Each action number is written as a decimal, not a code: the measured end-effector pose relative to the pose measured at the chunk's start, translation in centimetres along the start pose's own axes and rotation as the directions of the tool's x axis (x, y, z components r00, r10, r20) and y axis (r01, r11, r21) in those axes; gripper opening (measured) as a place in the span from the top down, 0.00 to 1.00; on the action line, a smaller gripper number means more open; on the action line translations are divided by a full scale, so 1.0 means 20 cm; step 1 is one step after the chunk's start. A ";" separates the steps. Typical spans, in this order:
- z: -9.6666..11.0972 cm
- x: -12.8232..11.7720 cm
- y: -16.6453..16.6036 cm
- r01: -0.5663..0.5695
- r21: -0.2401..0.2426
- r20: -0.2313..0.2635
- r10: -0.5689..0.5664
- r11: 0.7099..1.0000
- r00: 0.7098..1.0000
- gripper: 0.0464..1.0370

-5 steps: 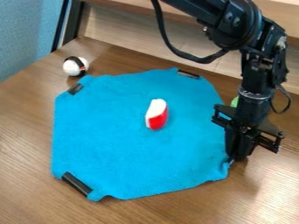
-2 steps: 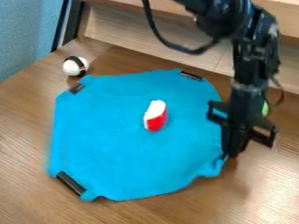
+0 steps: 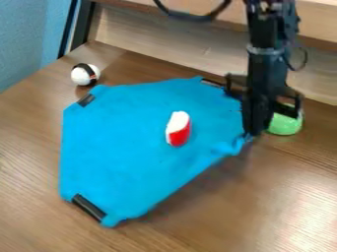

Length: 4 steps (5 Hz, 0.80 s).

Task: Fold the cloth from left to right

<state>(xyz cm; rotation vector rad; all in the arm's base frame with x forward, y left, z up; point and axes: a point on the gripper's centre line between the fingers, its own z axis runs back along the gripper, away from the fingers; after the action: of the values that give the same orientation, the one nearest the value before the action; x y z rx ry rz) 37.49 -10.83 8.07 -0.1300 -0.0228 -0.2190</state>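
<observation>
The gripper (image 3: 251,135) hangs at the right side of the blue cloth (image 3: 125,147), shut on the cloth's right corner. That corner is pinched and slightly raised, and the lower right edge of the cloth runs in a slanting line from the gripper down to the bottom corner. The rest lies spread flat, with black strips at its other corners. On the cloth, right of its middle, sits a red and white object (image 3: 178,129).
A white and black ball (image 3: 85,75) stands beyond the cloth's upper left corner. A green round object (image 3: 286,122) is just right of the gripper. The wooden table (image 3: 263,206) meets a raised wooden ledge at the back.
The gripper has moved toward the back and slightly left, drawing the cloth's right corner with it. The cloth's lower right part has pulled inward, and more of the green object shows.
</observation>
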 end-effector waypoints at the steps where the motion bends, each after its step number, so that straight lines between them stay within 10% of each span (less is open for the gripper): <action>1: 0.07 0.02 0.11 -0.022 -0.004 0.002 0.022 1.000 1.000 0.99; 4: 0.26 -0.02 0.32 -0.091 -0.012 0.034 0.092 0.996 0.995 0.99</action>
<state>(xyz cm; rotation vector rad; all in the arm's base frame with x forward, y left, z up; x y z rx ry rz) 38.41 -3.96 12.35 -0.1453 -0.0497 -0.1255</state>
